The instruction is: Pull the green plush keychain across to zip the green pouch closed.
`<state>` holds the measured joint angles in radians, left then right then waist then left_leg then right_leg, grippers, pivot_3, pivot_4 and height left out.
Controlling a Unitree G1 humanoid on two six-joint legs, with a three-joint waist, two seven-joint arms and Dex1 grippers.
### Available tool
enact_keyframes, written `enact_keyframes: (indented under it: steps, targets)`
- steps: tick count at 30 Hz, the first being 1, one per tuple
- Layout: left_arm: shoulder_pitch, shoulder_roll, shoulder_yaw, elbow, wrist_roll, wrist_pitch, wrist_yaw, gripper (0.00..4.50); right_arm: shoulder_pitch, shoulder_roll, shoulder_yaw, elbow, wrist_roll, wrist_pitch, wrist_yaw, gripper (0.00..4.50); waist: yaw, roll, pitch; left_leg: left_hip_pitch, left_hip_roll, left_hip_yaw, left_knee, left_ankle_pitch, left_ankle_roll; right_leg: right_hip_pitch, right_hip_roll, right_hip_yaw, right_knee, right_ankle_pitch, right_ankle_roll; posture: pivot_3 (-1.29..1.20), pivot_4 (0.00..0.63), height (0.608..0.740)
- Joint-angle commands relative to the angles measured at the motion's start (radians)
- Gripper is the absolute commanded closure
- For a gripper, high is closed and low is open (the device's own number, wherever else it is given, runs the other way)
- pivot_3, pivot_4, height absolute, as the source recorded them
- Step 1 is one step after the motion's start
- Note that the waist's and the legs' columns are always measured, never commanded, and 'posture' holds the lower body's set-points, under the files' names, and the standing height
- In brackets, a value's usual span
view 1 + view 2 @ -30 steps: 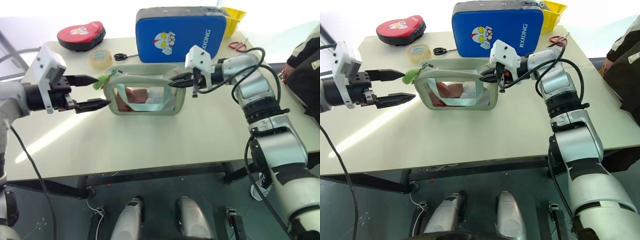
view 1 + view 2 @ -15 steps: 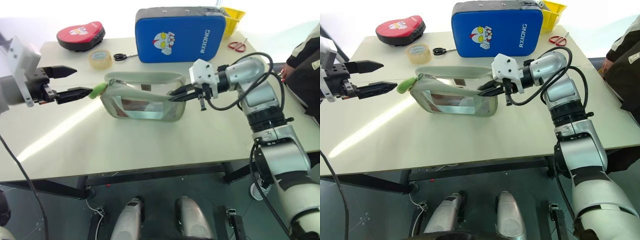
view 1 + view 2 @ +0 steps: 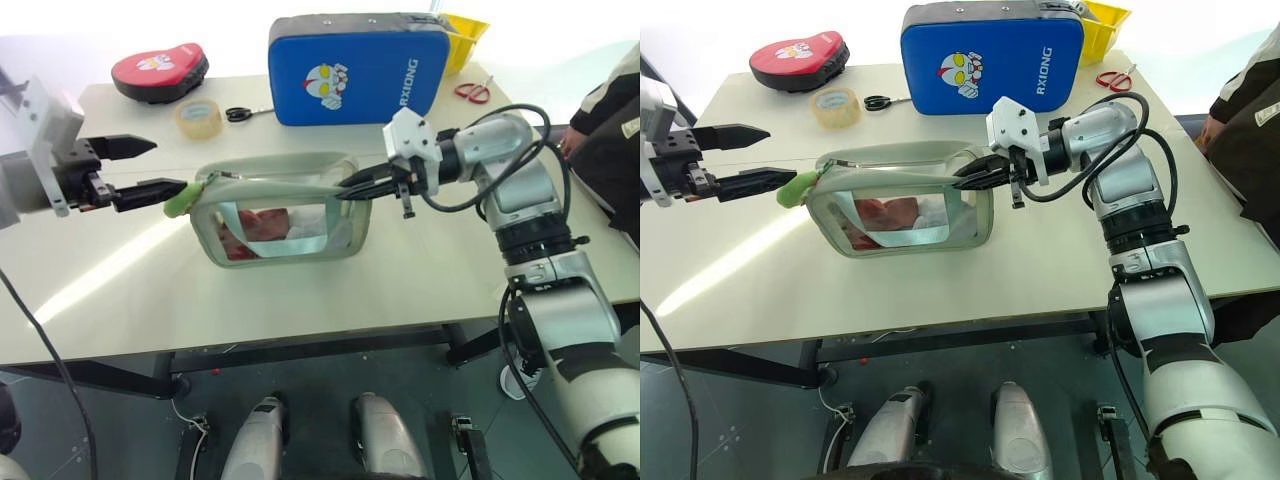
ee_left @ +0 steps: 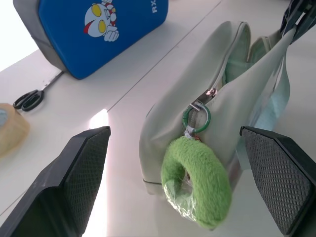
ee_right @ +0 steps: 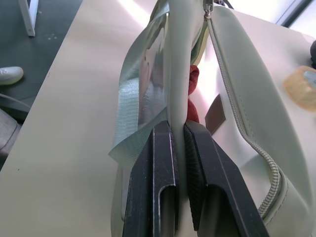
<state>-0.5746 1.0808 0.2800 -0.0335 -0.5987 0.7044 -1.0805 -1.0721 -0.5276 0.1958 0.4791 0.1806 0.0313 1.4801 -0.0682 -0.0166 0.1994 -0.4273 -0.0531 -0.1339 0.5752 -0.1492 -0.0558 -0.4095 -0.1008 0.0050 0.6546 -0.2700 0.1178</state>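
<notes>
Meanwhile, right tool (image 5: 177,148) pinches green pouch (image 3: 290,205) — left tool (image 3: 150,168) agape.

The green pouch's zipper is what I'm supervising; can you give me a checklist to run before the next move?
1. Right end effector clamped on the green pouch edge: ok.
2. Left end effector open: ok.
3. Green plush keychain between its fingers: ok.
4. Keychain gripped: not ok.
5. Zipper shut: cannot tell.
6. Tape roll and scissors out of the way: ok.
</notes>
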Motion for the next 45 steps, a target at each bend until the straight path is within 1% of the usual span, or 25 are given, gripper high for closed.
enact_keyframes:
  steps: [1,5,8,11,13,15,18,19,20,21,27,29,32,34,38,41,45]
  targets:
    - [0.009,0.030,0.027,-0.020,0.002,-0.002,-0.006,0.00,0.018,-0.006,-0.016,-0.058,0.007,-0.029,-0.011,4.46,-0.001,0.000,0.000,0.000,0.000,0.000,0.000,0.000,0.000,0.000,0.000,0.000,0.000,0.000,0.000,0.00,0.150,0.740]
    - [0.045,0.074,0.012,-0.025,0.019,0.007,-0.036,0.00,0.033,-0.016,-0.008,-0.084,-0.002,-0.033,-0.012,4.46,-0.002,0.000,0.000,0.001,0.001,0.000,0.000,0.000,0.000,0.000,0.001,0.001,0.001,0.000,0.000,0.00,0.150,0.740]
    - [0.116,0.116,0.012,-0.069,0.016,0.004,-0.088,0.00,0.039,-0.020,-0.011,-0.104,0.002,-0.019,-0.012,4.46,-0.001,0.000,0.000,0.001,0.001,0.001,0.000,0.000,0.000,0.000,0.001,0.001,0.001,0.000,0.000,0.00,0.150,0.740]
    - [0.156,0.130,-0.006,-0.086,0.033,-0.010,-0.101,0.00,0.042,-0.019,-0.012,-0.105,-0.002,-0.013,-0.025,4.46,0.000,0.000,0.000,0.001,0.001,0.001,0.000,0.000,0.000,0.000,0.001,0.001,0.001,0.000,0.000,0.00,0.150,0.740]
    - [0.197,0.139,-0.026,-0.099,0.064,-0.049,-0.125,0.00,0.041,-0.018,-0.011,-0.106,-0.003,-0.008,-0.031,4.46,0.000,0.000,0.000,0.001,0.001,0.001,0.000,0.000,0.000,0.000,0.002,0.001,0.001,0.000,-0.001,0.00,0.150,0.740]
    - [0.194,0.123,-0.041,-0.096,0.086,-0.078,-0.108,0.00,0.037,-0.017,-0.011,-0.110,-0.001,-0.001,-0.032,4.46,0.001,0.000,0.000,0.001,0.001,0.001,0.000,0.000,0.000,0.000,0.002,0.002,0.001,0.000,-0.001,0.00,0.150,0.740]
    - [0.141,0.077,-0.062,-0.053,0.098,-0.085,-0.061,0.00,0.036,-0.014,-0.013,-0.120,0.004,0.013,-0.039,4.46,0.002,0.000,0.000,0.001,0.002,0.001,0.000,0.000,0.000,0.000,0.002,0.002,0.001,0.000,-0.001,0.00,0.150,0.740]
    - [0.137,0.068,-0.072,-0.045,0.106,-0.104,-0.069,0.55,0.038,-0.013,-0.014,-0.123,0.004,0.017,-0.044,4.50,0.002,0.000,0.000,0.001,0.002,0.001,0.000,0.000,0.000,0.000,0.002,0.002,0.001,0.000,-0.001,0.00,0.150,0.740]
    - [0.138,0.063,-0.078,-0.041,0.113,-0.118,-0.077,0.90,0.039,-0.011,-0.015,-0.125,0.005,0.019,-0.047,4.50,0.001,0.000,0.000,0.001,0.002,0.001,0.000,0.000,0.000,0.000,0.002,0.002,0.001,0.000,-0.001,0.00,0.150,0.740]
    - [0.130,0.057,-0.084,-0.034,0.122,-0.126,-0.072,1.36,0.039,-0.011,-0.015,-0.128,0.005,0.023,-0.050,4.50,0.000,0.000,0.000,0.001,0.002,0.001,0.000,0.000,0.000,0.000,0.002,0.002,0.001,0.000,-0.001,0.00,0.150,0.740]
    - [0.058,0.046,-0.094,-0.005,0.121,-0.116,-0.074,4.47,0.038,-0.008,-0.015,-0.126,0.004,0.027,-0.056,4.50,0.001,0.000,0.000,0.001,0.002,0.001,0.000,0.000,0.000,0.000,0.002,0.002,0.001,0.000,-0.001,0.00,0.150,0.740]
    - [0.019,0.031,-0.096,-0.002,0.116,-0.108,-0.060,4.47,0.037,-0.007,-0.015,-0.125,0.004,0.027,-0.058,4.50,0.001,0.000,0.000,0.001,0.002,0.001,0.000,0.000,0.000,0.000,0.002,0.002,0.001,0.000,-0.001,0.00,0.150,0.740]
    - [-0.083,-0.042,-0.082,-0.012,0.059,-0.043,0.000,4.47,0.036,-0.007,-0.013,-0.125,0.005,0.027,-0.058,4.50,0.006,0.000,0.000,0.001,0.002,0.001,0.001,0.000,0.000,0.000,0.002,0.002,0.001,0.000,-0.001,0.00,0.150,0.740]
    - [-0.107,-0.065,-0.083,-0.033,0.042,-0.023,0.000,4.47,0.033,-0.006,-0.014,-0.122,0.004,0.027,-0.058,4.50,0.007,0.000,0.000,0.001,0.001,0.001,0.002,0.000,0.000,0.000,0.002,0.001,0.001,0.000,-0.001,0.00,0.150,0.740]
    - [-0.136,-0.125,-0.159,-0.063,0.082,-0.068,0.005,4.47,0.031,-0.003,-0.015,-0.108,-0.002,0.017,-0.067,4.50,0.008,0.000,0.000,0.001,0.001,0.001,0.001,0.000,0.000,0.000,0.002,0.002,0.001,0.000,0.000,0.00,0.150,0.740]
    - [-0.158,-0.130,-0.192,-0.066,0.085,-0.079,-0.035,4.47,0.031,-0.001,-0.008,-0.110,-0.003,0.017,-0.060,4.50,0.008,0.000,0.000,0.001,0.001,0.001,0.002,0.000,0.000,0.000,0.002,0.002,0.001,0.001,0.000,0.00,0.150,0.740]
    - [-0.223,-0.154,-0.233,-0.015,0.113,-0.105,-0.048,4.47,0.022,-0.001,-0.009,-0.094,-0.008,0.007,-0.064,4.50,0.007,0.000,0.000,0.001,0.001,0.001,0.001,0.000,0.000,0.000,0.002,0.002,0.001,0.001,0.000,0.00,0.150,0.740]
